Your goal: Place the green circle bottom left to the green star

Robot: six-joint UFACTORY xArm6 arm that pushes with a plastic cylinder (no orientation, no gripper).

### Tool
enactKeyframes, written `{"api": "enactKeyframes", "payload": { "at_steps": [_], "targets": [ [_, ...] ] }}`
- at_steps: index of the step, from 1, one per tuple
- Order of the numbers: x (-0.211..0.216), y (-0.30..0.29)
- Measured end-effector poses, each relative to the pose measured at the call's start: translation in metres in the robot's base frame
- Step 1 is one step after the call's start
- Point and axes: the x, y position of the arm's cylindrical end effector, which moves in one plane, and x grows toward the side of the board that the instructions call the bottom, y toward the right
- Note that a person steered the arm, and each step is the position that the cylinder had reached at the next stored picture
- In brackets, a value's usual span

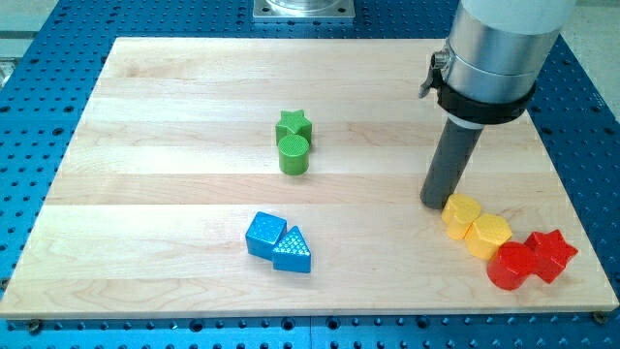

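The green circle sits near the board's middle, touching the green star just above it in the view. My tip rests on the board well to the right of both green blocks, right next to the upper left of a yellow block.
A second yellow block, a red circle and a red star line up toward the bottom right corner. A blue cube and a blue triangle sit at bottom centre. The wooden board lies on a blue perforated table.
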Motion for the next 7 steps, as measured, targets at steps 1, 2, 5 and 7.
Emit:
{"api": "enactKeyframes", "payload": {
  "at_steps": [1,2,5,7],
  "targets": [
    [-0.055,-0.055],
    [-0.143,-0.121],
    [-0.173,-0.136],
    [-0.090,-0.054]
  ]
}}
